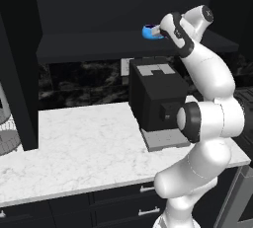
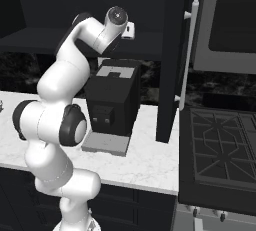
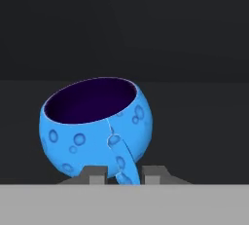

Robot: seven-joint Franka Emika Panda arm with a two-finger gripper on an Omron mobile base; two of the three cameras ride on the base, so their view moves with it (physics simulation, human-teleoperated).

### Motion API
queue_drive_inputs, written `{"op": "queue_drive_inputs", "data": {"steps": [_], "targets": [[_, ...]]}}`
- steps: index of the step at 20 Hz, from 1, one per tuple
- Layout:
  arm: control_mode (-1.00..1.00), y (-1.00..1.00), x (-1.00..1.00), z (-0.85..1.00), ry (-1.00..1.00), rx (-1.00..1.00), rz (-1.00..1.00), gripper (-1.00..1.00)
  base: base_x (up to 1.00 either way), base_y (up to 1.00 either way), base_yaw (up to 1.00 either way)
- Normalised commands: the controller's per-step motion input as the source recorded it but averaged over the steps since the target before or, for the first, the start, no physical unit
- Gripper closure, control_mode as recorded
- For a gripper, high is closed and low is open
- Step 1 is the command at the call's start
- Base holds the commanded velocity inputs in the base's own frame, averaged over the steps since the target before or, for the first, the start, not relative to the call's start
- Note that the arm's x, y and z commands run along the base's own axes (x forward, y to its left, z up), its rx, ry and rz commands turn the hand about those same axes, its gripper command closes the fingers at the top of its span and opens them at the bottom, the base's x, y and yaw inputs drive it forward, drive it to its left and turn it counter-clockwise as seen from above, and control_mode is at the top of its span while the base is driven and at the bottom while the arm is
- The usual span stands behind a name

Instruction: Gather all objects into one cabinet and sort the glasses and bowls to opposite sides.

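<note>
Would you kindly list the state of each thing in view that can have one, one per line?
blue cup: tilted on the cabinet shelf, mouth open and dark inside, nothing seen in it.
gripper: closed on the blue cup's handle.
cabinet: open-fronted.
coffee machine: upright on the counter, nothing on its tray.
stove: no pan on the grates.

Bright-blue cup (image 3: 95,126) with bubble spots, dark purple inside; black coffee machine (image 1: 158,98), grey top; white marble counter (image 1: 84,148); my arm white.
</note>
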Motion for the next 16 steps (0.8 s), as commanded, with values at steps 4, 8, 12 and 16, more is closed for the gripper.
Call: {"op": "queue_drive_inputs", "data": {"steps": [4, 8, 12, 16], "targets": [[-1.0, 0.0, 0.03, 0.0, 0.0, 0.0, 0.0, 1.0, 0.0, 0.0, 0.0], [-1.0, 0.0, 0.0, 0.0, 0.0, 0.0, 0.0, 1.0, 0.0, 0.0, 0.0], [-1.0, 0.0, -0.22, 0.0, -0.03, 0.0, 0.0, 1.0, 0.0, 0.0, 0.0], [-1.0, 0.0, -0.73, 0.01, -0.12, 0.0, 0.0, 1.0, 0.0, 0.0, 0.0]]}}
